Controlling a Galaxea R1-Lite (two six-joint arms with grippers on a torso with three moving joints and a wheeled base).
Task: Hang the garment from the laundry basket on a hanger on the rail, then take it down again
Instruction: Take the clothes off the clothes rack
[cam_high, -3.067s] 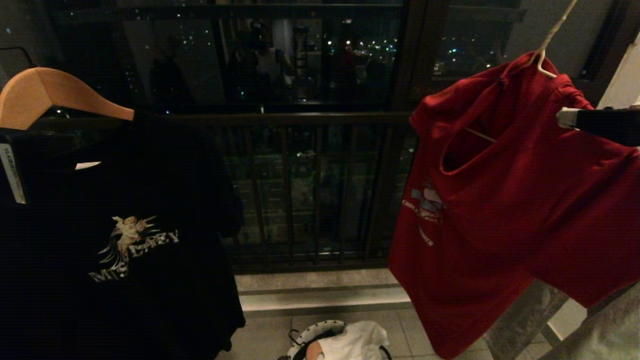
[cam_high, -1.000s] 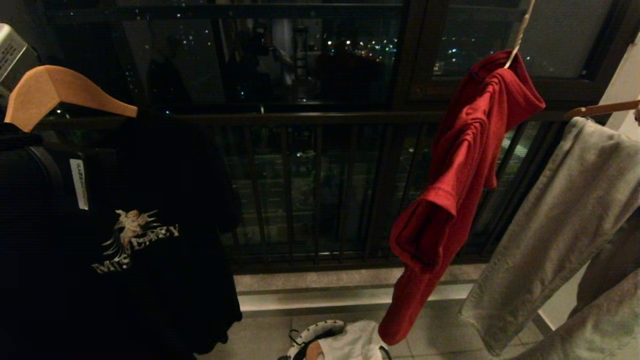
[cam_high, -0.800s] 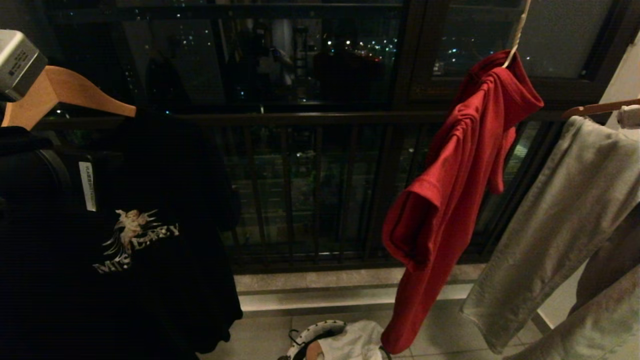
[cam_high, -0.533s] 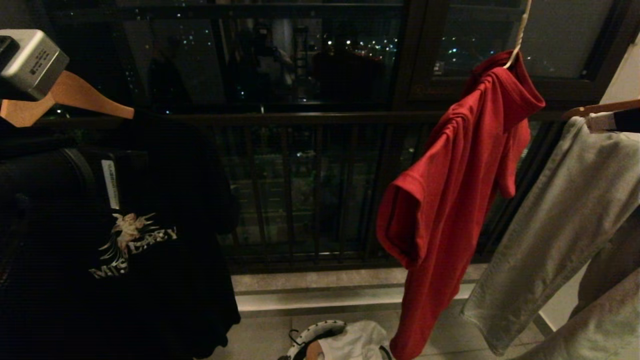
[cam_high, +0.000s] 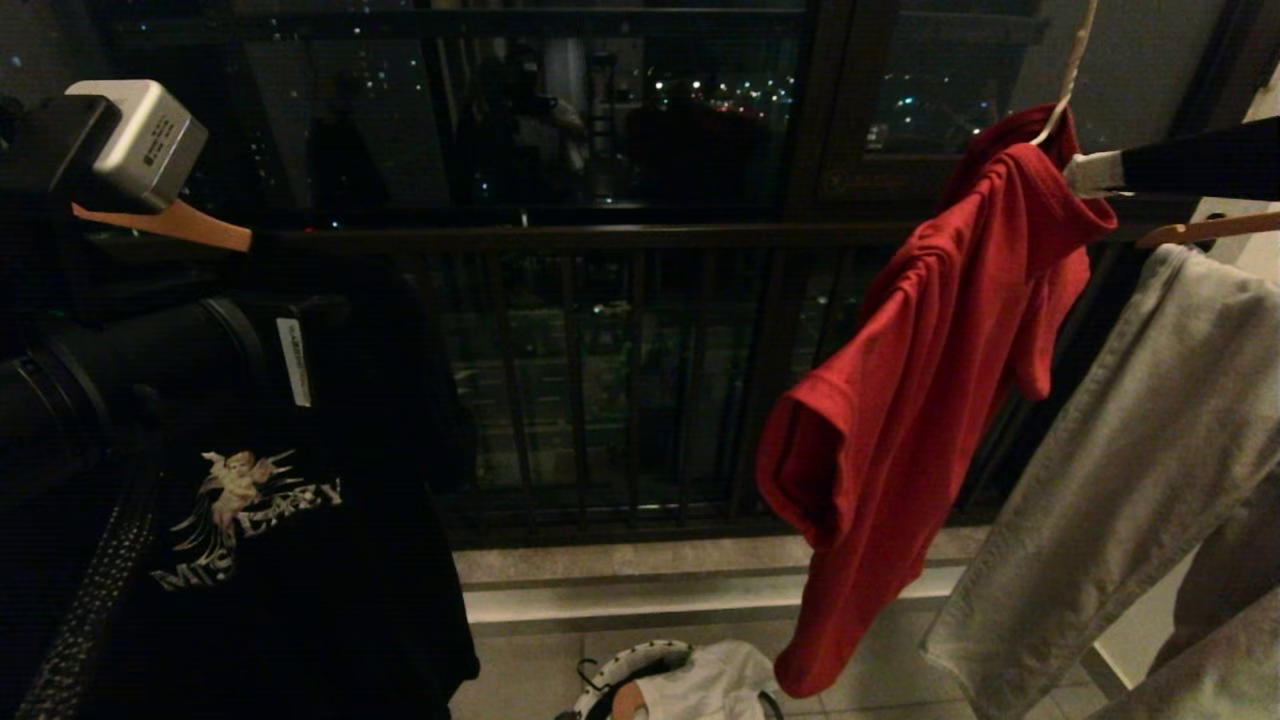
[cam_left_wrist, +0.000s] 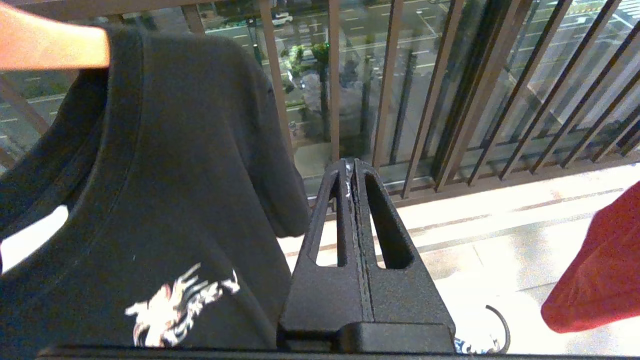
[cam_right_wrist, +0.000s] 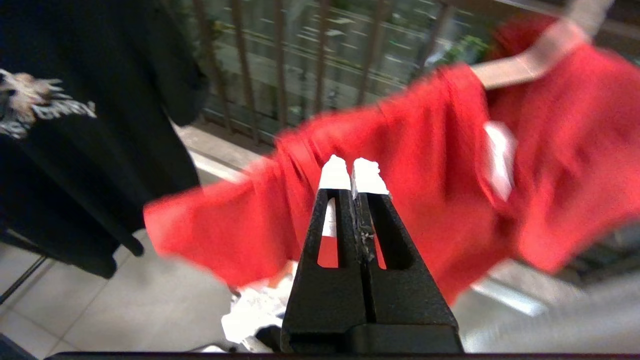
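Night-lit balcony railing (cam_high: 620, 380) is filling the background while the red T-shirt (cam_high: 930, 400) is hanging bunched and edge-on from the white wire hanger (cam_high: 1062, 85), up by the window and above the laundry basket (cam_high: 630, 668) on the tiles. Your right gripper (cam_right_wrist: 354, 176) is pointing at the shirt with its fingers pressed together and empty, and your left gripper (cam_left_wrist: 351, 172), equally clenched on nothing, is sitting beside the black T-shirt (cam_high: 260, 500). You're probably lining up the take-down, so spread those right fingers before reaching and go for the hanger's neck rather than loose cloth.
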